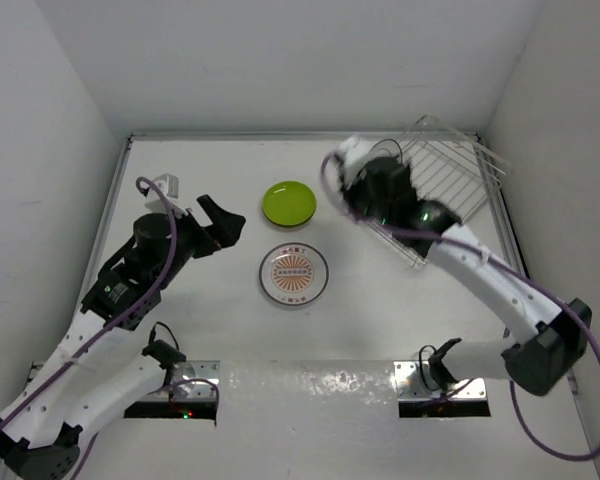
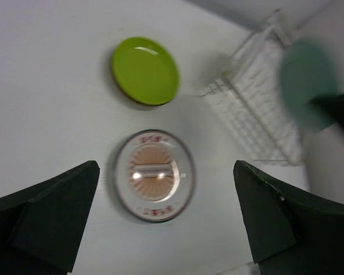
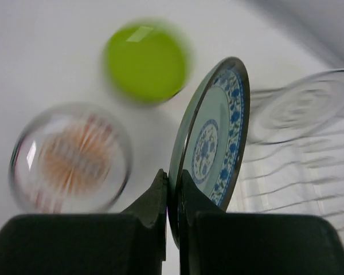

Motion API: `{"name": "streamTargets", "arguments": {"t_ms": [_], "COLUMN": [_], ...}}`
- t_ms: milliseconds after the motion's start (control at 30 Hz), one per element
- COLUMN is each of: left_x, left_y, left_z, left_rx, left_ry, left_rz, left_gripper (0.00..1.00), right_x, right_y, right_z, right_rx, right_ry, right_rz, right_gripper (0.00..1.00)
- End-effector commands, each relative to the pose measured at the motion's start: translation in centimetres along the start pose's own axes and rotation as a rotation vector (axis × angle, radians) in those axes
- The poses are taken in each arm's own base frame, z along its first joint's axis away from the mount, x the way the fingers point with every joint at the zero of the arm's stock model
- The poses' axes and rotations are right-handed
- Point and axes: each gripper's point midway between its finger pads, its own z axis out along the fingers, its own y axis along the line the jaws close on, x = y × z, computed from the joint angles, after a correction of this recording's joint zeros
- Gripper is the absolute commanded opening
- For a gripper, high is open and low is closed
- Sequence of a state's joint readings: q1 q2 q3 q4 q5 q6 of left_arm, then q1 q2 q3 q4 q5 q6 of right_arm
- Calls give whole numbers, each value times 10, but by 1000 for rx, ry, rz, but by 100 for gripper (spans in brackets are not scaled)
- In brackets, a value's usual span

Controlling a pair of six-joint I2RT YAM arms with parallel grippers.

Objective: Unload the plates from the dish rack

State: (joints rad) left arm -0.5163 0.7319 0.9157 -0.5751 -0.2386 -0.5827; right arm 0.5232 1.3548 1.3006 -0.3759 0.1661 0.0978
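Right gripper (image 3: 172, 179), clenched on the lower rim of a small round plate with a blue floral pattern (image 3: 213, 134); the plate stands on edge between the two dark fingers, its patterned face turned toward the silvery wire dish rack (image 3: 301, 172), which lies just to the gripper's right. I judge the plate to be clear of the tines, so the step in hand is the carry and set-down. Ahead of the gripper and to its left lie a round lime-green plate (image 3: 146, 62) and, nearer, a round white plate with an orange sunburst pattern (image 3: 71, 156), both flat on the white table (image 1: 205, 330). My grip is a thin pinch at one point of the rim, so the plate could pivot or slip if I swing fast; I would travel slowly and keep the rim low in the jaws. I would steer for bare table beside those two plates, not above them, roll the wrist until the plate lies nearly flat, bring its lower edge into contact, and only then let the jaws part. A blurred clear shape beyond the plate, over the rack, I cannot identify. Left gripper (image 2: 166, 195), spread wide and empty, hovers to the left of the sunburst plate; I would route the right arm wide of it.
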Motion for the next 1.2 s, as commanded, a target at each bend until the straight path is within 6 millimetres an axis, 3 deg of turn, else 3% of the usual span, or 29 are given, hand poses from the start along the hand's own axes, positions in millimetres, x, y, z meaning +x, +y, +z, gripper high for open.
{"name": "streamTargets", "arguments": {"t_ms": [0, 33, 67, 100, 133, 167, 200, 233, 267, 333, 433, 533, 567, 700, 767, 1033, 1133, 1167], "left_x": [-5, 3, 25, 33, 44, 70, 76, 98, 102, 122, 132, 130, 131, 129, 130, 123, 125, 124], "left_y": [-59, -64, -59, -68, -67, -60, -62, -52, -56, -46, -43, -43, -41, -26, -14, -23, -27, -28], "left_z": [-12, -11, -2, -1, 3, 13, 18, 27, 29, 38, 47, 50, 50, 51, 53, 53, 55, 55], "left_rx": [279, 306, 307, 358, 360, 341, 353, 318, 352, 313, 305, 304, 290, 216, 163, 217, 228, 229], "left_ry": [30, 59, 118, 156, 193, 270, 287, 342, 352, 397, 416, 403, 402, 364, 343, 314, 329, 330], "left_rz": [-215, -260, -275, -293, -326, -338, -353, -377, -387, -409, -415, -416, -413, -397, -395, -420, -434, -435], "left_gripper": [100, 100, 100, 100, 100, 100, 100, 100, 100, 100, 100, 100, 100, 99, 99, 98, 95, 94], "right_x": [107, 102, 96, 104, 100, 101, 99, 98, 101, 110, 125, 129, 136, 115, 115, 141, 141, 135], "right_y": [63, 86, 84, 88, 104, 109, 116, 134, 142, 165, 196, 207, 209, 199, 195, 250, 247, 231], "right_z": [-37, -53, -56, -61, -72, -75, -78, -83, -84, -83, -74, -65, -59, -50, -51, -76, -67, -59], "right_rx": [-248, -267, -191, -183, -215, -213, -217, -248, -269, -311, -380, -358, -342, -199, -179, -511, -441, -318], "right_ry": [208, 132, 88, 83, 38, 20, -5, -43, -48, -49, -14, 13, 37, -35, -53, -72, -53, -44], "right_rz": [-541, -591, -615, -635, -657, -668, -675, -694, -727, -771, -819, -853, -857, -776, -757, -821, -813, -814], "right_gripper": [0, 0, 0, 0, 0, 0, 0, 0, 0, 0, 0, 0, 0, 0, 0, 0, 0, 0]}}
